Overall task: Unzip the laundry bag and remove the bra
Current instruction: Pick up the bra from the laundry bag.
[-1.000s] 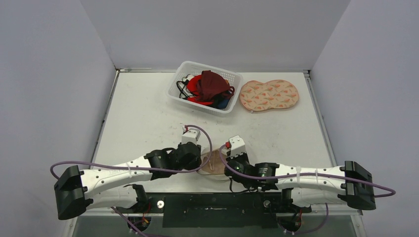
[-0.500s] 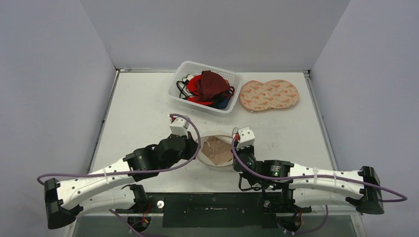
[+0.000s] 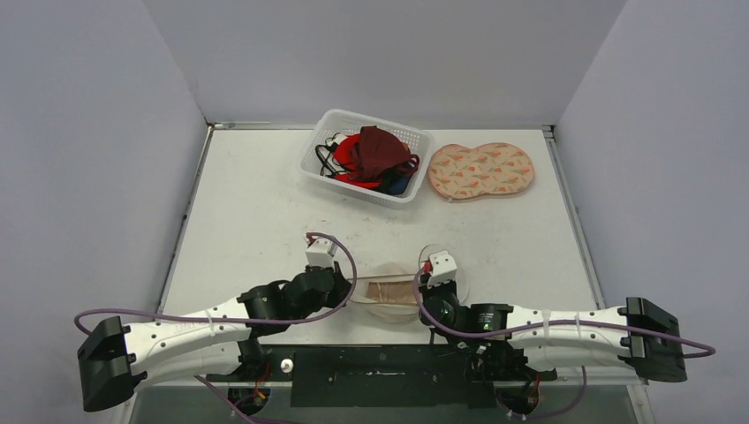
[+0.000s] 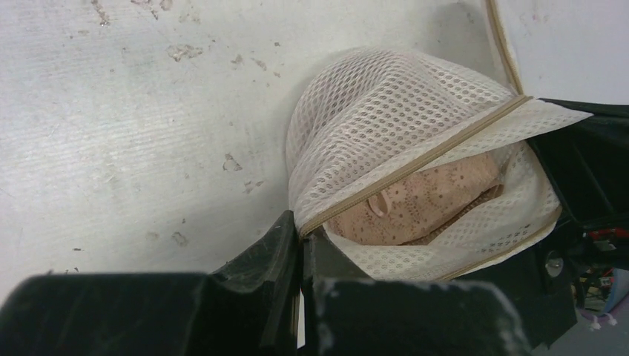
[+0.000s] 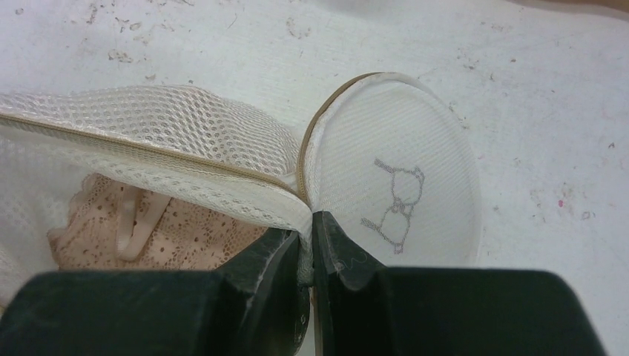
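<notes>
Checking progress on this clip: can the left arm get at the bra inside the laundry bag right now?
Probably not yet. The laundry bag gapes, bra showing, but the left gripper is shut on its zip edge and the right gripper on the opposite edge.

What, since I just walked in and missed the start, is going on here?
The left gripper and right gripper stretch a white mesh laundry bag between them at the near edge of the white table, each with jaws shut on its rim. The bag gapes open; the beige lace bra lies inside, not yet removed.
</notes>
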